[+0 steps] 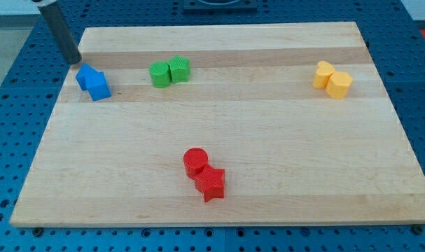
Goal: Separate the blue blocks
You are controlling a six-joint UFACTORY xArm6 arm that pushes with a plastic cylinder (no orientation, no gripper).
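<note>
Two blue blocks touch each other at the view's upper left of the wooden board point(268, 140): one blue block point(87, 75) of uneven shape and one blue block point(99, 87) just to its lower right. My tip point(74, 61) stands just up and left of the upper blue block, a small gap away. The dark rod rises from it toward the view's top left.
Two green blocks point(159, 73) point(178, 68) touch at the top centre. Two yellow blocks point(324, 73) point(339, 85) touch at the upper right. A red cylinder point(195, 161) touches a red star point(211, 183) at the bottom centre.
</note>
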